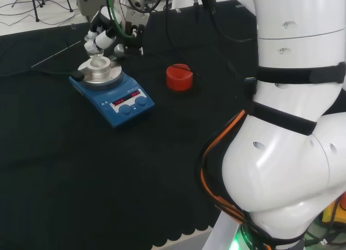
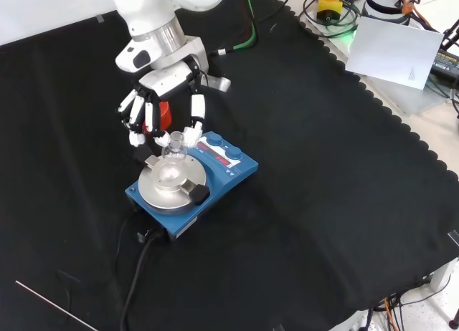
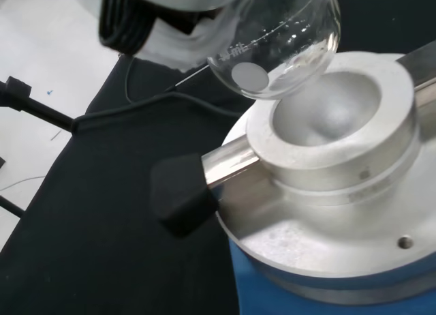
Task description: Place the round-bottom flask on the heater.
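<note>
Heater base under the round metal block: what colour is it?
Blue heater base, clearest in the front view.

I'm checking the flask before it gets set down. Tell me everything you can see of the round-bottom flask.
The round-bottom flask is clear glass with a round bulb, faint white graduation marks and a white marking spot; nothing shows inside it. The hand holds it by the neck, fingers curled around it. Its bulb hangs just above the bowl-shaped hollow of the metal block on the blue heater, slightly off centre, apparently not yet seated.
</note>
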Tool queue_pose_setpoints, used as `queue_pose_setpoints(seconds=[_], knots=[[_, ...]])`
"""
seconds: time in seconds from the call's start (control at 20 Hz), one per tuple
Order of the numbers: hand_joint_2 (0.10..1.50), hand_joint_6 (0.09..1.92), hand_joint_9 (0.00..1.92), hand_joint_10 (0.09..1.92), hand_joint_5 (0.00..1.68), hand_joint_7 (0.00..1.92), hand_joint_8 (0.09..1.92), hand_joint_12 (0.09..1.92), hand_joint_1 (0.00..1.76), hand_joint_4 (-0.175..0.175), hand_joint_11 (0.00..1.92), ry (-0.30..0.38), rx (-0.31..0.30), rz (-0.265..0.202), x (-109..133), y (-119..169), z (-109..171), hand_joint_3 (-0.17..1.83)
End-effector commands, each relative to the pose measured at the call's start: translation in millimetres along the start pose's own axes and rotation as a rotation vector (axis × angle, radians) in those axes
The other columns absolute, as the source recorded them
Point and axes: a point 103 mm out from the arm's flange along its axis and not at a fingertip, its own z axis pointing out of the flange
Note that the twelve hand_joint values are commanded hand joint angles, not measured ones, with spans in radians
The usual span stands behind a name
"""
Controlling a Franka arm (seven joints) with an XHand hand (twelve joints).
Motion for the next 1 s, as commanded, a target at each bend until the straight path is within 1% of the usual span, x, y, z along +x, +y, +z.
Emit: queue_pose_setpoints(seconds=[0.05, 0.2, 0.25, 0.35, 0.5, 0.7, 0.75, 0.8, 0.85, 1.0], knots=[[0.66, 0.79, 0.72, 0.47, 1.22, 0.59, 0.49, 1.32, 1.11, 0.175, 0.30, 0.019, 0.015, -0.015, 7, 10, 15, 0.70], [0.66, 0.79, 0.72, 0.47, 1.22, 0.59, 0.49, 1.32, 1.11, 0.175, 0.30, 0.017, 0.023, -0.012, 2, 11, 18, 0.70], [0.66, 0.79, 0.72, 0.47, 1.22, 0.59, 0.49, 1.32, 1.11, 0.175, 0.30, 0.025, 0.024, -0.014, -7, 6, 12, 0.70], [0.66, 0.79, 0.72, 0.47, 1.22, 0.59, 0.49, 1.32, 1.11, 0.175, 0.30, 0.025, 0.029, -0.012, -13, 4, 9, 0.70], [0.66, 0.78, 0.72, 0.47, 1.22, 0.59, 0.49, 1.32, 1.11, 0.175, 0.30, 0.018, 0.035, 0.000, -18, 7, 14, 0.70], [0.65, 0.78, 0.72, 0.47, 1.22, 0.59, 0.49, 1.32, 1.11, 0.175, 0.30, 0.021, 0.033, 0.014, -16, 14, 23, 0.70], [0.65, 0.78, 0.72, 0.47, 1.22, 0.59, 0.49, 1.32, 1.11, 0.175, 0.30, 0.023, 0.032, 0.015, -17, 15, 23, 0.70], [0.65, 0.78, 0.72, 0.47, 1.22, 0.59, 0.49, 1.32, 1.11, 0.175, 0.30, 0.033, 0.031, 0.012, -25, 10, 17, 0.70], [0.65, 0.78, 0.72, 0.47, 1.22, 0.59, 0.49, 1.32, 1.11, 0.175, 0.30, 0.038, 0.031, 0.011, -28, 8, 15, 0.70], [0.65, 0.78, 0.72, 0.47, 1.22, 0.59, 0.49, 1.32, 1.11, 0.175, 0.30, 0.040, 0.033, 0.012, -30, 8, 14, 0.70]])
